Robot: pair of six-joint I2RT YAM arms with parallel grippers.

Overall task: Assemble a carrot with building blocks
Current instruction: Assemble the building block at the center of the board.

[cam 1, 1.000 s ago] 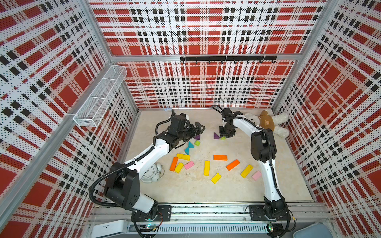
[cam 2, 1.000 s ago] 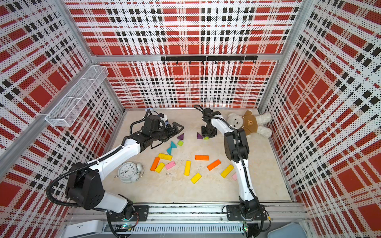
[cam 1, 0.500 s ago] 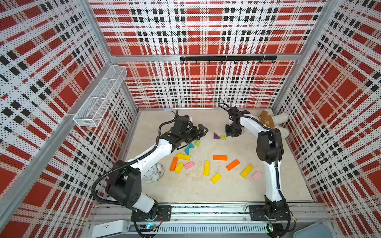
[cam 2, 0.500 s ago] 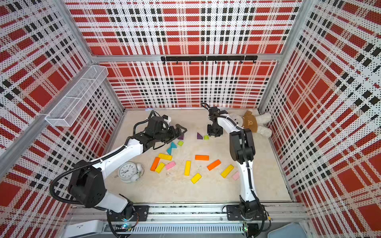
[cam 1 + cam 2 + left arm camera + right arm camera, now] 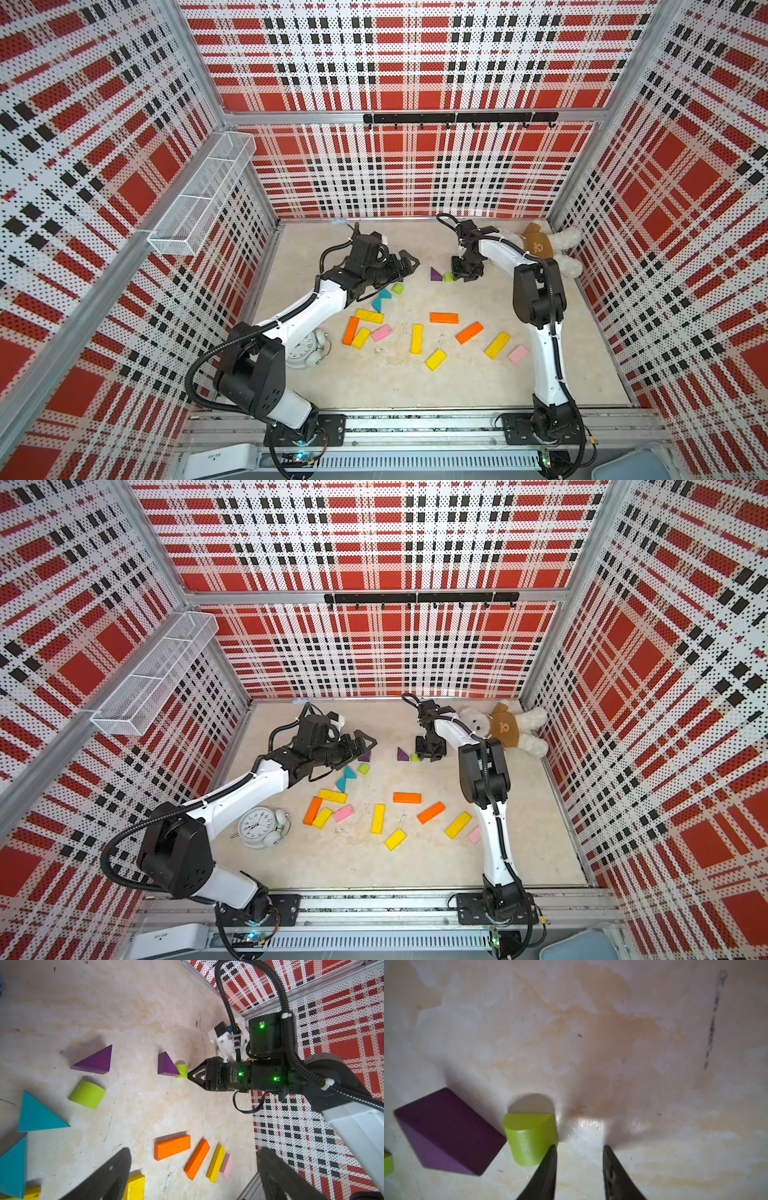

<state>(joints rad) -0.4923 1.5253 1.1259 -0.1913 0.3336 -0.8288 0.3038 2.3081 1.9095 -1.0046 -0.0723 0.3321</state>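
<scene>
coloured flat bars [image 5: 415, 338] lie scattered; purple triangle [image 5: 435, 274] sits just beside lime stub [image 5: 448, 276].

Cell is closed on three sides by perforated wall panels [image 5: 415, 62] printed in red/white/black plaid and held in aluminium framing [image 5: 291, 119]. A black hook rail [image 5: 459, 118] sits on the back wall's horizontal frame bar. Left of the hook rail and lower, a white wire-mesh basket [image 5: 203, 193] with three compartments hangs on the side wall. Below the hook rail, the floor [image 5: 374, 386] is a beige mottled slab, stained, with a dark scrape mark [image 5: 714, 1020] in the right wrist view. Light is even and diffuse, shadows soft.
</scene>
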